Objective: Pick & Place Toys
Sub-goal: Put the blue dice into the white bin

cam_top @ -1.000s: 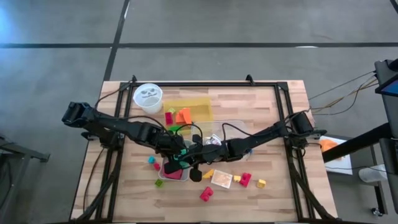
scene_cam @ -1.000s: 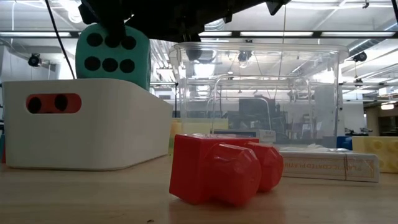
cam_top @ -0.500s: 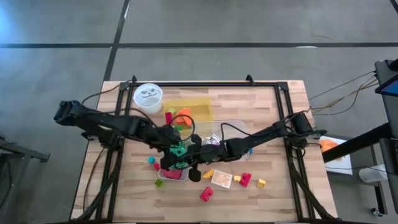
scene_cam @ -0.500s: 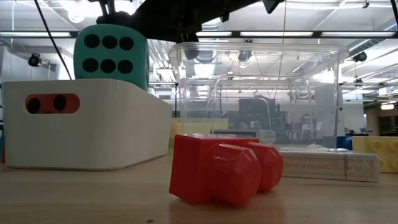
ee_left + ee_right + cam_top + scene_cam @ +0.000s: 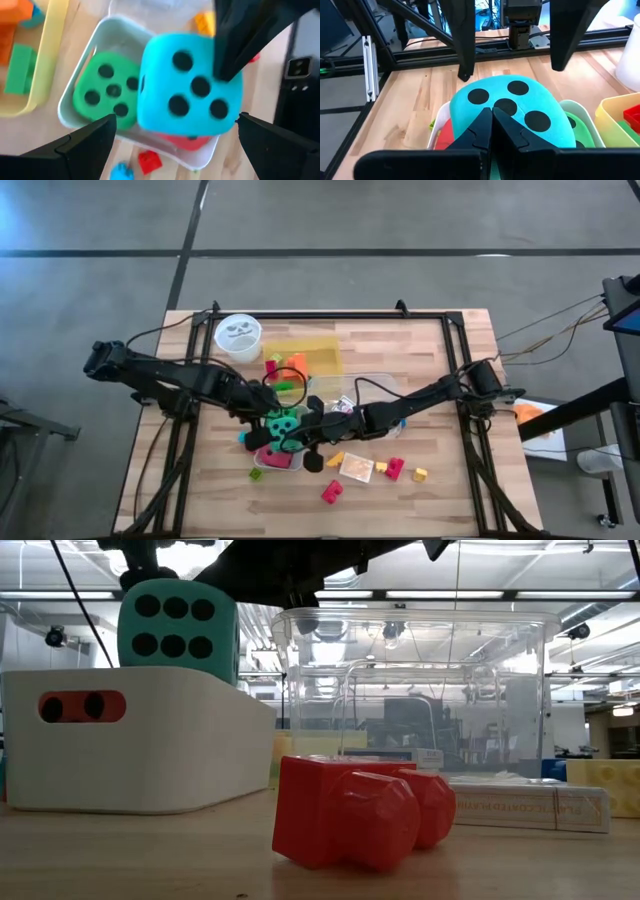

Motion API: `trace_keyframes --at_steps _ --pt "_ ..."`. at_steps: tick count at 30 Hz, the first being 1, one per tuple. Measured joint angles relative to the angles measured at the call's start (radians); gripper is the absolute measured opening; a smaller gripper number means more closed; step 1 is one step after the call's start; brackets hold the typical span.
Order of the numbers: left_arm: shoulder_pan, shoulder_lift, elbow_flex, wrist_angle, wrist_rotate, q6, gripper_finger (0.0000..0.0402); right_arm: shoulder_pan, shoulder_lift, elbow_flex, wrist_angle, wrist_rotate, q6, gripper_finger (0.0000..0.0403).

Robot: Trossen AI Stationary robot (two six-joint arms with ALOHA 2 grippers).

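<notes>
High view: the wooden slatted tabletop [image 5: 430,360] carries a white round cup [image 5: 239,337], a shallow yellow plastic tray [image 5: 325,355] and a white rounded plastic bin [image 5: 268,463]. The left end effector [image 5: 268,426] stands over the bin with its fingers spread wide, clear of the large teal soft die with black dots [image 5: 281,424]. The right end effector [image 5: 318,427] lies just beside the die, fingers closed together. Small bright plastic blocks lie scattered near the front edge, among them a red block [image 5: 331,492] and a yellow block [image 5: 420,474].

Low view: the teal die [image 5: 178,630] rises above the rim of the matte white bin [image 5: 150,750]; a red dotted die [image 5: 82,706] shows through the bin's handle slot. A glossy red faceted block [image 5: 350,812] lies in front of a clear plastic box [image 5: 420,700]. A flat card pack [image 5: 530,807] lies behind it.

Left wrist view: the teal die [image 5: 187,85] sits on top of a green dotted die [image 5: 107,95] and the red die [image 5: 182,141] inside the bin [image 5: 75,107]. The left fingers [image 5: 80,145] stand wide apart, touching nothing.

Right wrist view: the closed right fingers [image 5: 492,130] meet in a point against the smooth rounded teal die [image 5: 512,112].
</notes>
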Motion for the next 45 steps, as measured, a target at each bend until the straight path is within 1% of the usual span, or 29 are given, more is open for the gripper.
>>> trace_keyframes --at_steps 8,15,18,23,33,35,37,41,45 --pt "-0.005 -0.019 0.000 -0.073 0.017 -0.022 0.0399 0.000 -0.014 -0.002 -0.006 0.000 -0.017 0.0008" --pt "-0.034 -0.097 -0.001 -0.095 0.019 -0.024 0.0399 0.000 -0.014 0.004 -0.006 -0.001 -0.016 0.0009" --pt "-0.047 -0.119 -0.002 -0.095 0.020 -0.024 0.0400 0.001 -0.014 0.015 -0.010 -0.050 -0.029 0.0009" --pt "-0.049 -0.123 -0.003 -0.096 0.028 -0.079 0.0399 0.007 -0.014 0.029 -0.009 -0.066 -0.040 0.0009" --pt "-0.058 -0.121 -0.009 -0.146 0.061 -0.081 0.0400 0.004 -0.014 0.030 -0.002 -0.067 -0.065 0.0014" --pt "-0.065 -0.121 -0.022 -0.171 0.065 -0.075 0.0400 0.005 -0.015 0.031 0.000 -0.067 -0.074 0.0029" --pt "-0.069 -0.121 -0.043 -0.200 0.072 -0.070 0.0400 0.003 -0.015 0.031 0.001 -0.067 -0.076 0.0054" --pt "-0.067 -0.121 -0.081 -0.252 0.093 -0.120 0.0400 -0.003 -0.018 0.031 0.001 -0.033 -0.074 0.0123" --pt "-0.067 -0.121 -0.112 -0.269 0.129 -0.166 0.0400 -0.006 -0.018 0.031 -0.005 0.018 -0.053 0.0190"
